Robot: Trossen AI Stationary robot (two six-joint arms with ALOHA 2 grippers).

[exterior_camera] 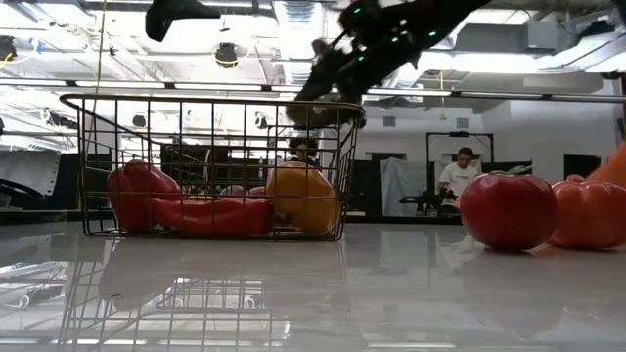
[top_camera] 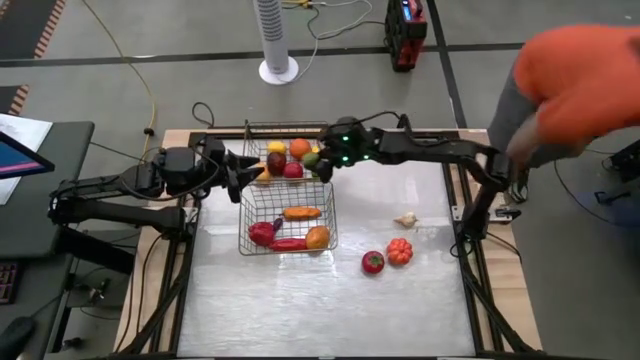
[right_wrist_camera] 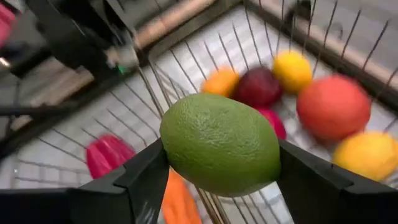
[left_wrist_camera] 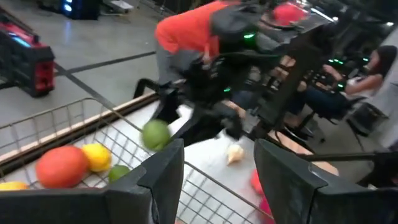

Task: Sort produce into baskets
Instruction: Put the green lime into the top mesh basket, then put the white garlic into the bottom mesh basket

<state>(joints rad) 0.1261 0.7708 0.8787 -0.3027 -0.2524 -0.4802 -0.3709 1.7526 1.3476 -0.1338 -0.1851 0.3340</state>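
Note:
Two wire-mesh baskets stand one behind the other. The far basket (top_camera: 252,135) holds red, orange and yellow fruit; the near basket (top_camera: 328,205) holds a carrot, red peppers and an orange piece. My right gripper (top_camera: 318,162) is shut on a green lime (right_wrist_camera: 221,143) above the far basket's near right corner. The lime also shows in the left wrist view (left_wrist_camera: 155,134). My left gripper (top_camera: 240,180) is open and empty at the baskets' left side. A tomato (top_camera: 373,262), an orange pumpkin (top_camera: 400,251) and a pale garlic bulb (top_camera: 406,219) lie on the table to the right. My right gripper pinches the lime between its two fingers (right_wrist_camera: 146,180), one on each of its two opposite sides (right_wrist_camera: 171,158). The lime lies across the gap with its long axis from finger to finger. It is lifted clear above the basket wires.
A person in an orange top (top_camera: 580,70) bends over the table's far right corner. The tomato (exterior_camera: 509,210) and the pumpkin (exterior_camera: 592,215) stand close together right of the near basket (exterior_camera: 210,166). The table's near half is bare white surface (top_camera: 320,310).

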